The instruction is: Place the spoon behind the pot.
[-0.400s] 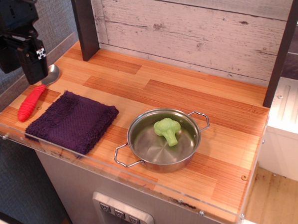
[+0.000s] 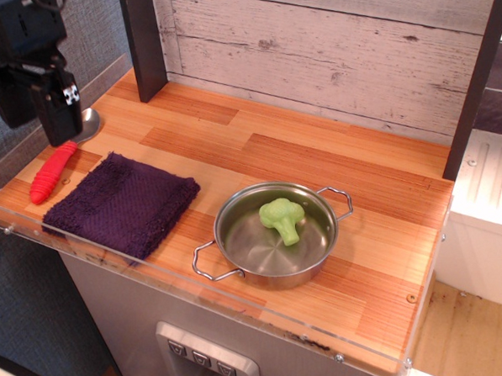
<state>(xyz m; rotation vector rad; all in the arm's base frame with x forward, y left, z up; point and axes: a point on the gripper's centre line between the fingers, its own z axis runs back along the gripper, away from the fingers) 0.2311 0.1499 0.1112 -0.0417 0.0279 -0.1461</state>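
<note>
The spoon (image 2: 55,169) lies on the wooden counter at the far left, its red ribbed handle pointing to the front left and its silver bowl partly hidden behind the gripper. The gripper (image 2: 60,131) is a black block hanging just above the spoon's bowl end; it is open. The shiny steel pot (image 2: 276,235) with two wire loop handles stands at the front middle, far to the right of the gripper. A green broccoli toy (image 2: 283,219) lies inside it.
A dark purple square cloth (image 2: 121,204) lies between spoon and pot. A dark post (image 2: 145,44) stands at the back left, another (image 2: 475,84) at the right. A pale plank wall (image 2: 328,49) closes the back. A clear lip (image 2: 154,269) runs along the counter's front edge.
The gripper has stayed almost still over the spoon's bowl. The spoon, pot and cloth have not moved.
</note>
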